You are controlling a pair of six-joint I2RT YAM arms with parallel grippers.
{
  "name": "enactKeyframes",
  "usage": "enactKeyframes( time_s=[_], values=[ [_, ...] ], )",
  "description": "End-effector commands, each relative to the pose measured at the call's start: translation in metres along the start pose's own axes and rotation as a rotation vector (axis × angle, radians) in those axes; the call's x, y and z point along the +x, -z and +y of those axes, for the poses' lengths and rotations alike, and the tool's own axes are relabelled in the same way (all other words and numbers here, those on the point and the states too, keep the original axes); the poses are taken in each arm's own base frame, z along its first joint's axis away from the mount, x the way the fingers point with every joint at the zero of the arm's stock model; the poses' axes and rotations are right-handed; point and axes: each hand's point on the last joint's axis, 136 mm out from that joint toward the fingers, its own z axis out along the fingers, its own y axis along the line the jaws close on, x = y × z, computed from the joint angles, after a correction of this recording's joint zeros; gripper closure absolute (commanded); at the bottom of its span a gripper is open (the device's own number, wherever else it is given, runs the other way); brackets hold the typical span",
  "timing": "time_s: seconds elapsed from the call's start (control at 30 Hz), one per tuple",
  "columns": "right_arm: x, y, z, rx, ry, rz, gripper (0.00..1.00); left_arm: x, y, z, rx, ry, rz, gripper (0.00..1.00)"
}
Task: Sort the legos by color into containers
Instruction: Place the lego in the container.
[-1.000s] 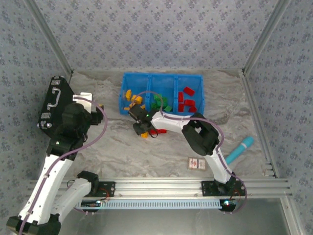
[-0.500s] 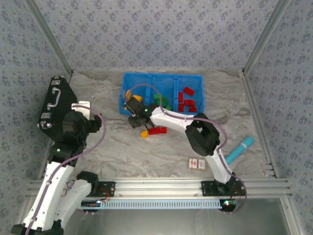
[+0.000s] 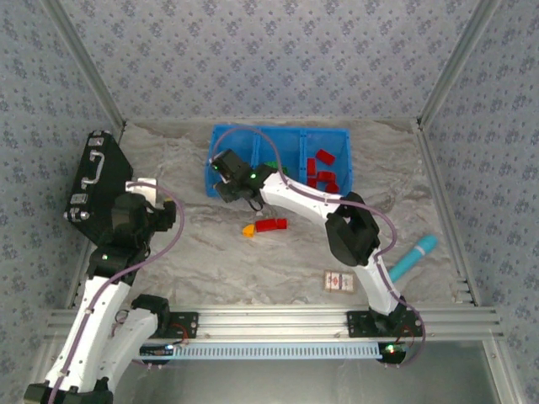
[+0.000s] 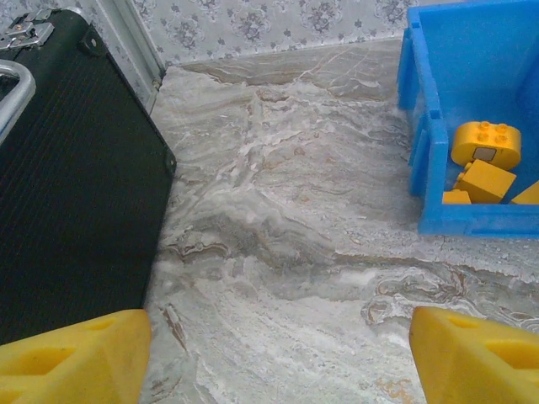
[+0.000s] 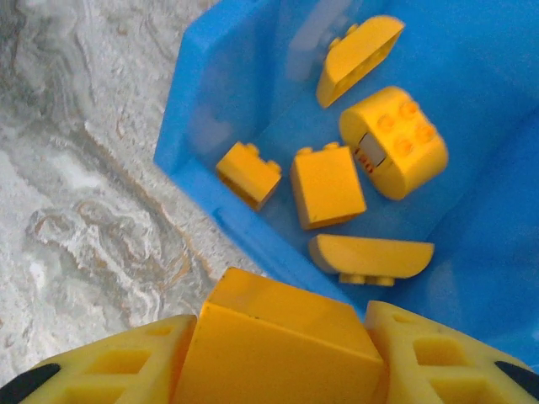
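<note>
The containers are three compartments of one blue bin [image 3: 278, 129]. My right gripper [image 3: 226, 171] hovers over the near edge of the left compartment, shut on an orange-yellow lego [image 5: 278, 345]. Several orange-yellow legos [image 5: 327, 185] lie in that compartment below it. Red legos [image 3: 322, 172] fill the right compartment, and green ones [image 3: 274, 167] in the middle are partly hidden by the arm. On the table in front of the bin lie two red legos [image 3: 271, 225] and an orange one [image 3: 249, 229]. My left gripper [image 4: 282, 353] stands open and empty over bare table, left of the bin [image 4: 429, 151].
A black case [image 3: 94, 172] with metal latches lies at the far left, close beside my left arm. A teal stick [image 3: 413, 257] and a red-and-white card box [image 3: 339, 281] rest at the near right. Patterned walls and metal rails enclose the table.
My right gripper has risen from the table beside the loose bricks and moved back-left over the left compartment, carrying the orange-yellow lego. The left arm has drawn back slightly.
</note>
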Motion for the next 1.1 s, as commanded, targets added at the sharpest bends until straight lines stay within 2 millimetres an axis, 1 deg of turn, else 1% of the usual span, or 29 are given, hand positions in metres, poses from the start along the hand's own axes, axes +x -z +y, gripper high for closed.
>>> enactKeyframes(
  time_s=[0.0, 0.13, 0.27, 0.37, 0.6, 0.8, 1.07],
  values=[
    [-0.011, 0.001, -0.011, 0.039, 0.030, -0.017, 0.61, -0.006, 0.002, -0.001, 0.017, 0.028, -0.033, 0.20],
    [-0.016, -0.005, -0.020, 0.048, 0.020, -0.028, 0.61, -0.004, 0.002, -0.003, 0.030, 0.029, -0.025, 0.20],
    [-0.022, -0.012, -0.026, 0.041, 0.030, -0.031, 0.61, -0.004, 0.006, -0.009, 0.069, 0.025, -0.018, 0.20],
    [-0.027, -0.017, -0.030, 0.046, 0.041, -0.036, 0.61, -0.003, 0.008, -0.009, 0.070, 0.027, -0.022, 0.20],
    [-0.034, -0.034, -0.041, 0.050, 0.031, -0.032, 0.61, -0.001, 0.008, -0.015, 0.108, 0.020, -0.023, 0.19],
    [-0.032, -0.050, -0.042, 0.051, 0.041, -0.016, 0.61, 0.000, 0.009, -0.016, 0.112, 0.017, -0.029, 0.19],
    [-0.024, -0.062, -0.043, 0.065, 0.084, 0.004, 0.60, 0.002, 0.009, -0.019, 0.131, 0.013, -0.026, 0.18]
  ],
)
